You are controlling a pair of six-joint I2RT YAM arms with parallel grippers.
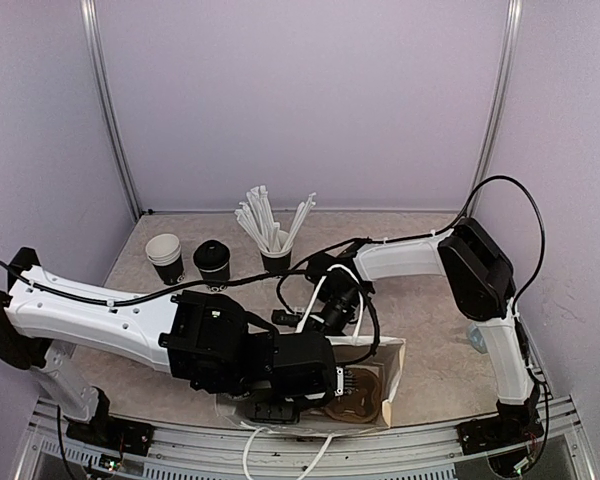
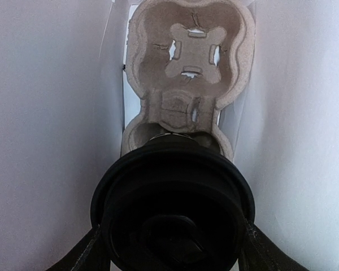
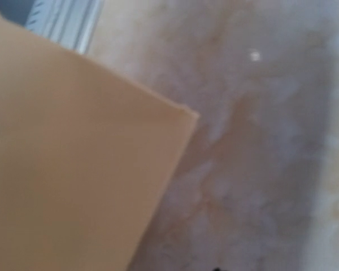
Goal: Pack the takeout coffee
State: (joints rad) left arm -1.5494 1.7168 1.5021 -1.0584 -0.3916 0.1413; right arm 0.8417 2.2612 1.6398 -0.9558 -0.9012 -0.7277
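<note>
takeout coffee between bag walls

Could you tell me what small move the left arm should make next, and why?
Probably ease the takeout coffee straight down: the left gripper holds it by its sides inside the bag, directly over the pulp carrier's near pocket, seemingly not yet seated.

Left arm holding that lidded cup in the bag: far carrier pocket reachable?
Probably yes. The left gripper has the lidded cup at the near end of the carrier; the far pocket lies empty, and the walls of the bag stand apart.
</note>
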